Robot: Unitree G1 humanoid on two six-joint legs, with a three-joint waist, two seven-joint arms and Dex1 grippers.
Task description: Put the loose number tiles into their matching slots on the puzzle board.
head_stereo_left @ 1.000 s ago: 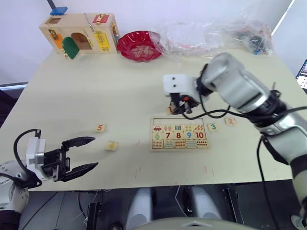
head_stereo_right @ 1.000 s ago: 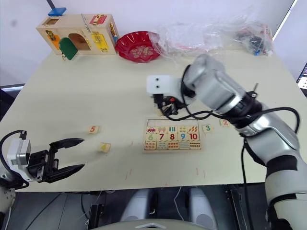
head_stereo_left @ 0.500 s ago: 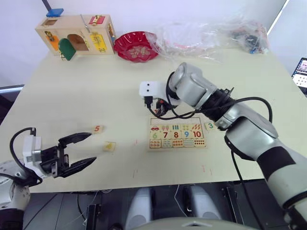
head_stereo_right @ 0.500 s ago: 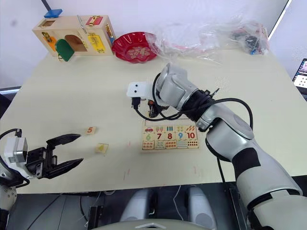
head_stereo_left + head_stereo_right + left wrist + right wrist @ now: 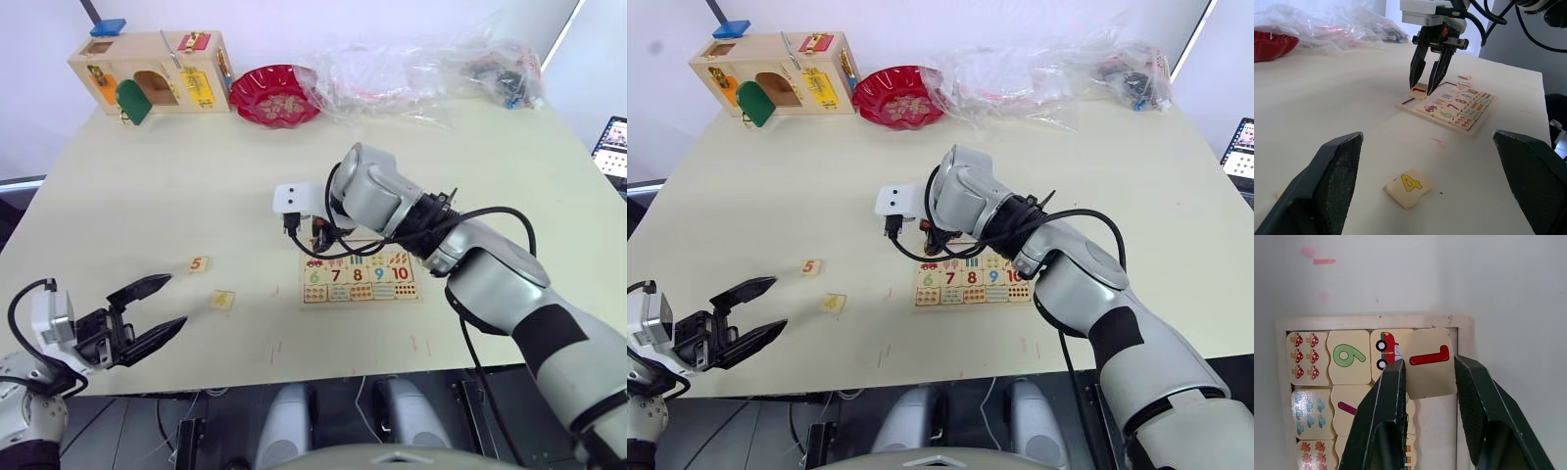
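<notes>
The left end effector hovers with fingers spread wide at the bench's near left edge, close to the 5 tile and the 4 tile. Further right, the right end effector pinches the red 1 tile above the puzzle board's corner slot.

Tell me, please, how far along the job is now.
Done: no tile looks seated yet; the slot row is bare where it shows. In hand: the right gripper has its jaws shut on the red 1 tile over the puzzle board corner. Left: the 5 tile and 4 tile lie loose near the open left gripper.
</notes>
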